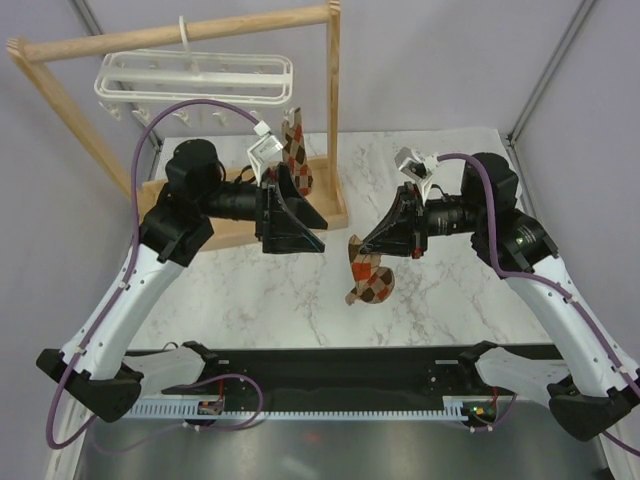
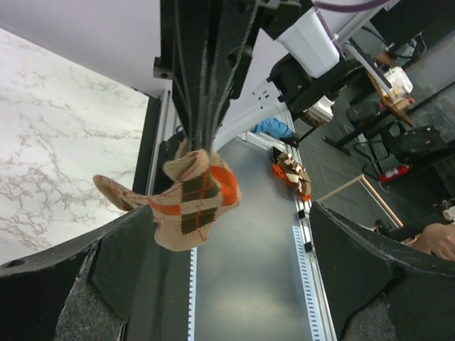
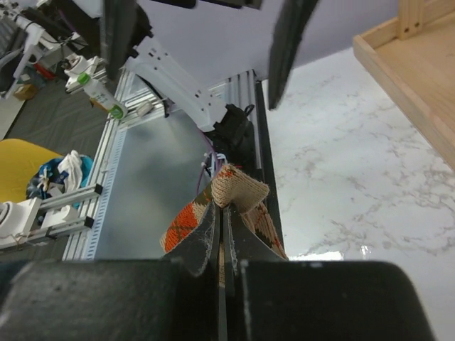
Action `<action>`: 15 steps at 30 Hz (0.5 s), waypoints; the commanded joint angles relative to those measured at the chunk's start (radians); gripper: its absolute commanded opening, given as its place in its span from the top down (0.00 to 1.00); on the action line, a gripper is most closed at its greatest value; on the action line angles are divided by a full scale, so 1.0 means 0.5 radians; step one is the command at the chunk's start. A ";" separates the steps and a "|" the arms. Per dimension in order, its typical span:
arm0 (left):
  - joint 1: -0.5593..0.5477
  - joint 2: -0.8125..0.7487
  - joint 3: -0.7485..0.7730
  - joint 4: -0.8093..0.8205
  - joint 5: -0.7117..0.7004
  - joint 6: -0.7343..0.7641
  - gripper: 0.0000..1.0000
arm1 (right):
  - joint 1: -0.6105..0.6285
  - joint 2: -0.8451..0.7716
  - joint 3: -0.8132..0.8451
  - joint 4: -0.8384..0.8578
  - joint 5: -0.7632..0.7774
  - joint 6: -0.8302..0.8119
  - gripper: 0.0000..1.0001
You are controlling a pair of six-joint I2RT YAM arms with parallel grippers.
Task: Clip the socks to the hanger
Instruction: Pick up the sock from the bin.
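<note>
One argyle sock point(image 1: 368, 277) hangs from my right gripper point(image 1: 372, 248), which is shut on its cuff above the marble table. In the right wrist view the gripper point(image 3: 226, 213) pinches the folded cuff of this sock point(image 3: 240, 188). My left gripper point(image 1: 298, 215) is open and empty, and faces that sock. In the left wrist view its jaws stand wide apart around nothing point(image 2: 234, 284), with the sock point(image 2: 190, 197) a little ahead of them. The second sock point(image 1: 295, 150) hangs below the right end of the white hanger point(image 1: 195, 80), which hooks on the wooden rack.
The wooden rack point(image 1: 180, 35) stands at the back left, and its base tray point(image 1: 330, 210) lies under my left gripper. The tray's edge shows in the right wrist view point(image 3: 412, 71). Grey walls close in the back and sides.
</note>
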 commanded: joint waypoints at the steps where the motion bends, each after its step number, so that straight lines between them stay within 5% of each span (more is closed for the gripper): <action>1: -0.037 0.022 -0.001 -0.016 0.057 0.115 0.00 | 0.032 0.000 0.122 0.273 -0.260 0.099 1.00; 8: -0.044 0.101 0.014 0.100 0.023 0.195 0.00 | 0.087 -0.012 0.097 0.470 -0.367 0.270 1.00; 15: -0.227 0.206 0.002 0.395 0.363 0.161 0.00 | 0.136 0.031 0.140 0.676 -0.349 0.412 1.00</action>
